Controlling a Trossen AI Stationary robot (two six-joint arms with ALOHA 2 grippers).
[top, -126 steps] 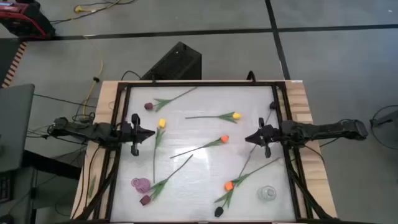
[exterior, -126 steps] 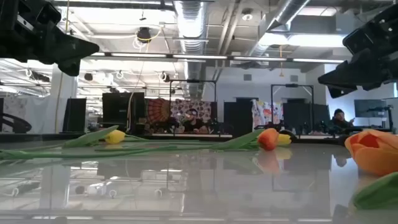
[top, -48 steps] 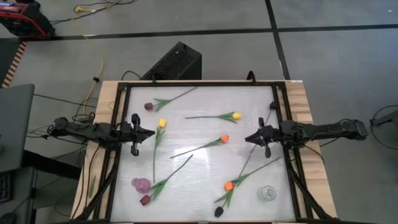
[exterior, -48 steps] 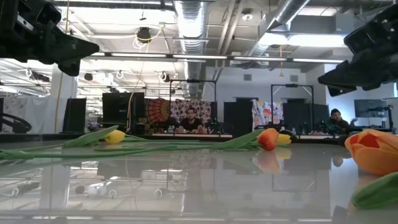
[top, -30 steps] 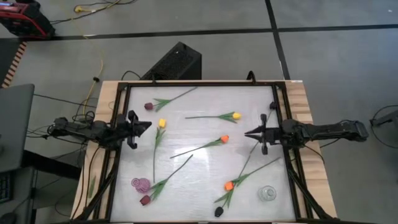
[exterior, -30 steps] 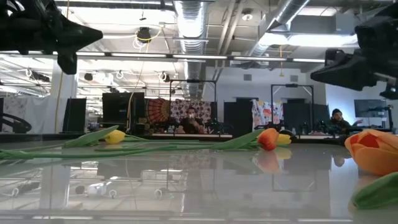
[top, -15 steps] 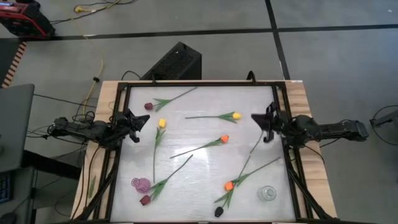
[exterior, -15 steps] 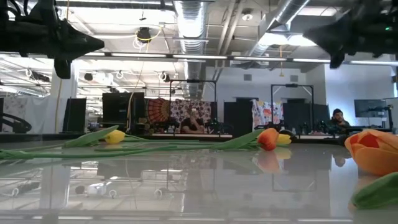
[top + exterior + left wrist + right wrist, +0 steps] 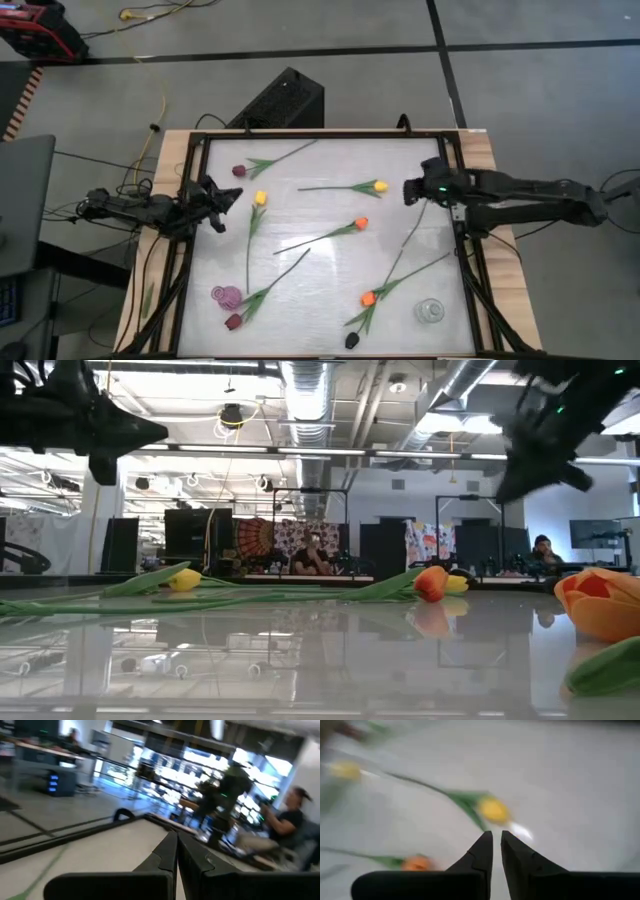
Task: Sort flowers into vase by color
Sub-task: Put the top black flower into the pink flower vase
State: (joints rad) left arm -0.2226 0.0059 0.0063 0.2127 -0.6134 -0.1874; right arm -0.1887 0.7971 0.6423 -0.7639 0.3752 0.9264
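we see the flowers [image 9: 340, 229] lying scattered on the table [image 9: 330, 275] | left gripper [image 9: 226, 195] clenched at the left edge, holding nothing | right gripper [image 9: 408, 190] slightly parted, empty, near the yellow flower [image 9: 380, 186]

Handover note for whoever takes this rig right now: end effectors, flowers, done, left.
Left end effector: shut, empty, at the table's left edge.
Right end effector: narrow gap between the fingers, empty, above the table's right side, pointing at the yellow tulip.
Flowers: all lying loose on the table.
Vases: purple and clear, both without flowers.
Done: nothing sorted.
Left: every flower.
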